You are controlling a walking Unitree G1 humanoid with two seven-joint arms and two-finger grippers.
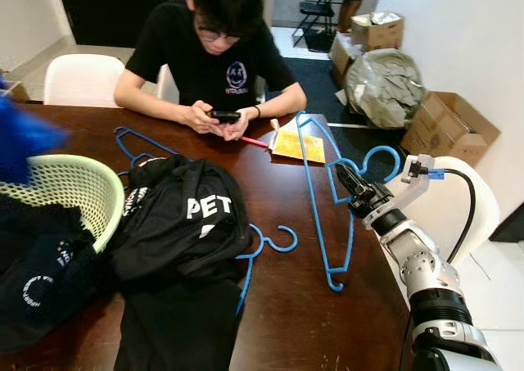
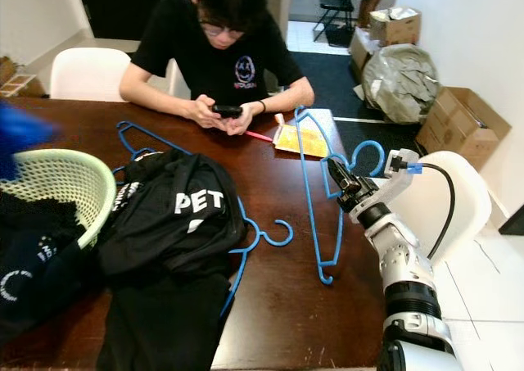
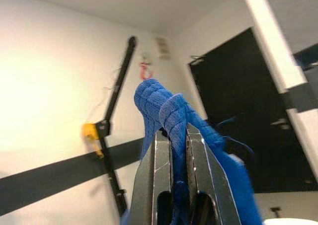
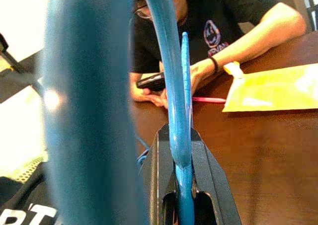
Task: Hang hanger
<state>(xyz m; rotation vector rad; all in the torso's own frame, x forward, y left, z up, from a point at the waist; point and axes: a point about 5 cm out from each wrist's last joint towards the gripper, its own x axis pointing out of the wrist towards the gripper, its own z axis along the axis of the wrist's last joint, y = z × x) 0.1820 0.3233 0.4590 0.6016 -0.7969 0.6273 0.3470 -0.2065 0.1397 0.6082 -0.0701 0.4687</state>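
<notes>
A blue plastic hanger (image 1: 315, 207) is tilted over the brown table (image 1: 286, 322), with its lower corner on the wood and its hook (image 1: 381, 154) raised at the right. My right gripper (image 1: 345, 177) is shut on the hanger at the neck below the hook. In the right wrist view the blue bar runs up between the black fingers (image 4: 208, 170). My left gripper (image 3: 172, 130) is raised and shut on a bunch of blue cloth (image 3: 164, 103). That cloth appears as a blue blur (image 1: 20, 137) at the far left.
A black "PET" shirt (image 1: 184, 215) lies over a second blue hanger (image 1: 270, 244), and a third hanger (image 1: 131, 140) lies behind it. A pale green basket (image 1: 78, 183) holds dark clothes. A person (image 1: 213, 60) sits opposite holding a phone beside a yellow envelope (image 1: 299, 146). Boxes (image 1: 446, 125) stand at the right.
</notes>
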